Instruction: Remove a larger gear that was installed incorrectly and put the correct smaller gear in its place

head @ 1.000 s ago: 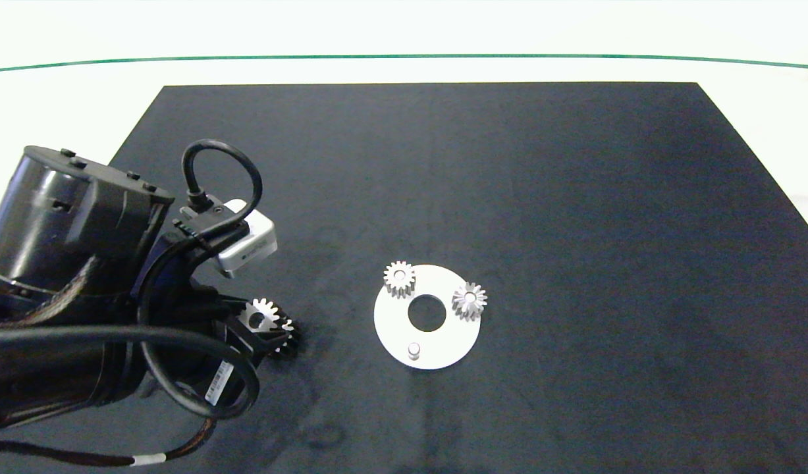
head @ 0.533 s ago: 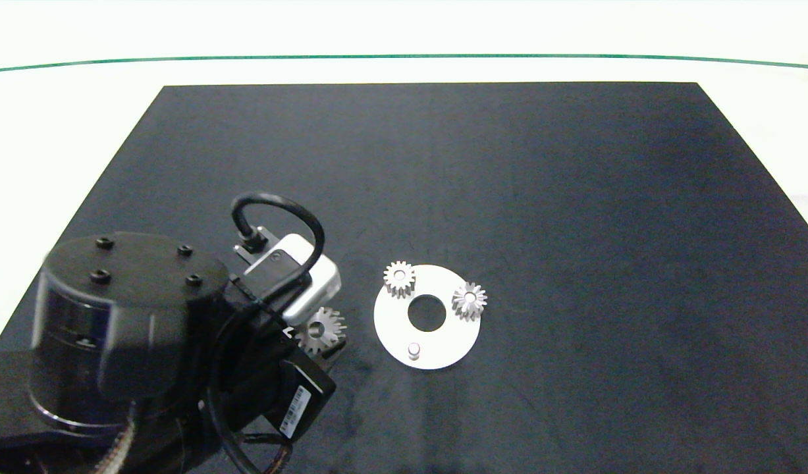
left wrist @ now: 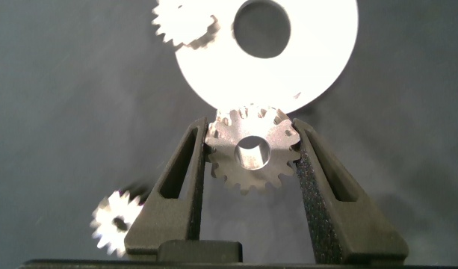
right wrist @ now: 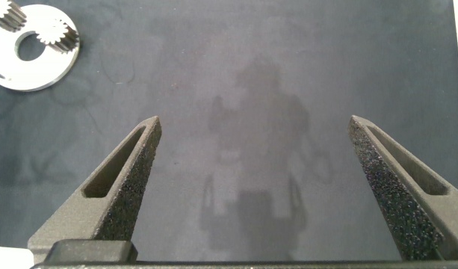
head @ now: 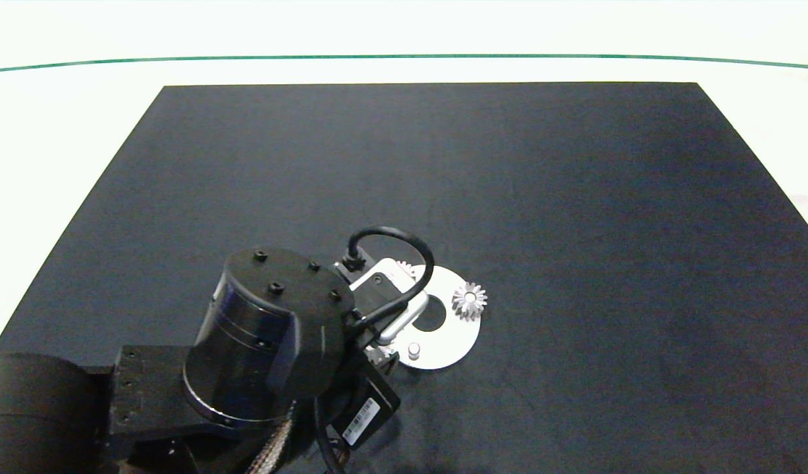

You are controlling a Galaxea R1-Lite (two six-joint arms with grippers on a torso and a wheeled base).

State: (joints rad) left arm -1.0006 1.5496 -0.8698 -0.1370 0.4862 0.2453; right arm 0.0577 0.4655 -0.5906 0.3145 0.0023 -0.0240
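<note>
I see the left gripper [left wrist: 251, 153] clamped on the smaller gear [left wrist: 252, 155], holding it over the near-left edge of the white disc [head: 451, 329]. The right gripper [right wrist: 262, 190] hangs wide open, empty, above the dark mat [head: 575, 197].

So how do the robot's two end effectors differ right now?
The left end effector is shut on a small gear; the right end effector is open, empty. The left is at the white disc's edge; the right is over black mat, away from it. Both have two grey fingers.
</note>
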